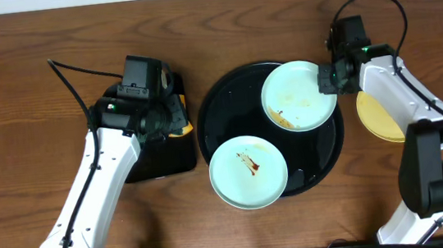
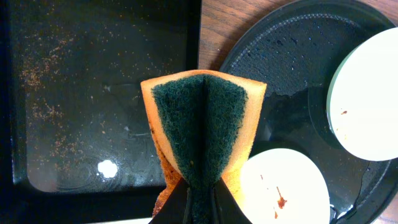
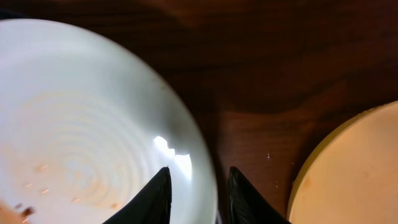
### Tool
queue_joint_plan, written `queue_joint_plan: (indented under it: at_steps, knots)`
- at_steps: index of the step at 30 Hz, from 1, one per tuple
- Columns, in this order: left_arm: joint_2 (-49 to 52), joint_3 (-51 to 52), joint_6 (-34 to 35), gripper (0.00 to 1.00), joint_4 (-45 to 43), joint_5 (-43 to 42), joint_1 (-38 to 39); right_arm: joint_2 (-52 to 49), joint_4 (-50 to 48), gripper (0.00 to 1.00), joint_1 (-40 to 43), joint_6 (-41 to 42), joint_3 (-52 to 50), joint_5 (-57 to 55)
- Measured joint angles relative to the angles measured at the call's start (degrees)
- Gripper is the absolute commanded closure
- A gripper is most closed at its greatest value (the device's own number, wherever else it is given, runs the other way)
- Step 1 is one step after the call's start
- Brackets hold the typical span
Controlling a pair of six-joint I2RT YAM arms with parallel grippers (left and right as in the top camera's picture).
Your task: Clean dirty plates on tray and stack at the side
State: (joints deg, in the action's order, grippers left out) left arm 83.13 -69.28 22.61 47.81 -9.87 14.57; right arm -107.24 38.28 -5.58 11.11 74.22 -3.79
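Note:
The round black tray holds two pale mint plates. The far one has brown smears, and my right gripper is part open at its right rim. In the right wrist view the fingers straddle that plate's rim. The near mint plate lies over the tray's front edge with a brown smear. The pale yellow plate lies on the table to the right of the tray, partly under my right arm. My left gripper is shut on a folded orange-and-green sponge.
A rectangular black tray, wet and speckled with crumbs, lies left of the round tray under the sponge. Water glistens on the round tray. The yellow plate also shows in the right wrist view.

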Motion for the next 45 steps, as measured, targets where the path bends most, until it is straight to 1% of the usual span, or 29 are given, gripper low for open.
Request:
queue_joint_plan:
  at_steps: [6, 8, 9, 11, 12, 13, 14, 18, 26, 32, 40, 45]
  knots:
    - [0.00, 0.00, 0.00, 0.92, -0.02, 0.00, 0.00, -0.85, -1.09, 0.71, 0.44, 0.39, 0.00, 0.04]
    - [0.00, 0.00, 0.00, 0.92, -0.02, 0.00, 0.00, -1.18, -1.09, 0.72, 0.44, 0.44, 0.00, 0.11]
    - [0.00, 0.00, 0.00, 0.92, -0.02, 0.00, 0.00, -1.51, -1.09, 0.75, 0.44, 0.44, 0.00, 0.22]
    - [0.00, 0.00, 0.00, 0.92, -0.02, 0.00, 0.00, -2.34, -1.05, 0.84, 0.44, 0.42, 0.00, 0.55]
    - [0.00, 0.00, 0.00, 0.92, -0.02, 0.00, 0.00, -2.95, -0.92, 0.92, 0.44, 0.57, 0.00, 0.76]
    - [0.00, 0.00, 0.00, 0.92, 0.00, 0.00, 0.00, -3.50, -0.70, 0.97, 0.44, 0.63, 0.00, 0.92]
    - [0.00, 0.00, 0.00, 0.92, -0.02, 0.00, 0.00, -3.93, -0.52, 0.99, 0.44, 0.63, 0.00, 1.36]
    - [0.00, 0.00, 0.00, 0.92, -0.02, 0.00, 0.00, -4.07, -0.17, 0.99, 0.22, 0.70, 0.28, 3.69]
    - [0.00, 0.00, 0.00, 0.92, 0.00, 0.00, 0.00, -3.82, 2.54, 0.99, 0.33, 0.85, 0.42, 4.48]
    - [0.00, 0.00, 0.00, 0.92, 0.00, 0.02, 0.00, -3.74, 7.56, 0.99, 0.79, 0.87, 0.39, 11.04]
    - [0.00, 0.00, 0.00, 0.92, 0.50, 0.00, 0.00, -3.74, 7.23, 0.99, 0.81, 1.14, 0.39, 17.35]
    - [0.00, 0.00, 0.00, 0.92, 0.63, 0.00, 0.00, -3.74, 6.21, 0.99, 0.81, 3.15, 0.39, 21.27]
